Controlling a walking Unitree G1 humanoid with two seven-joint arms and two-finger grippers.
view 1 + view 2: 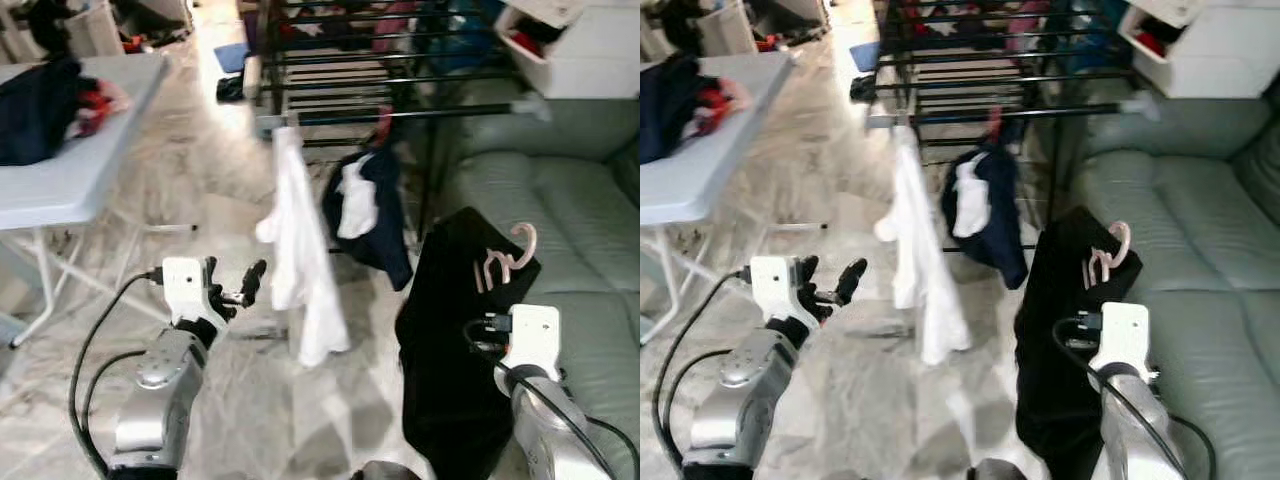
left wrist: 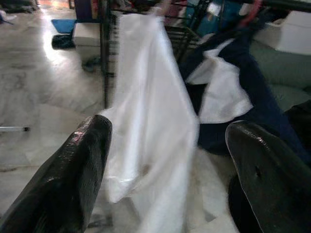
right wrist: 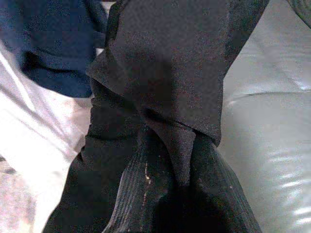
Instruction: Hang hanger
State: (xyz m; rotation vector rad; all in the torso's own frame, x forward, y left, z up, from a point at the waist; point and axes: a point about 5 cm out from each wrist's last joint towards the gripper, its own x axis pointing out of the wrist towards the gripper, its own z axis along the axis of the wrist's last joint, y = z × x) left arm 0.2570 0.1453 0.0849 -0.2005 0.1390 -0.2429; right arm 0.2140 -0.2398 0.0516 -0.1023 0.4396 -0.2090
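Risk: right end effector (image 3: 165,170) clamped on black garment (image 1: 455,330) below its pink hanger (image 1: 505,258), short of the rack rail (image 1: 400,113); cloth could slip off; left end effector (image 2: 170,160) spread, empty.

Both head eyes are looking forward and down from high up, sharing the drying rack (image 1: 400,70), white garment (image 1: 300,260) and sofa (image 1: 580,230). The left wrist camera is looking along its fingers (image 2: 73,174) toward that garment; the right wrist camera is sitting very close against black cloth (image 3: 165,73).
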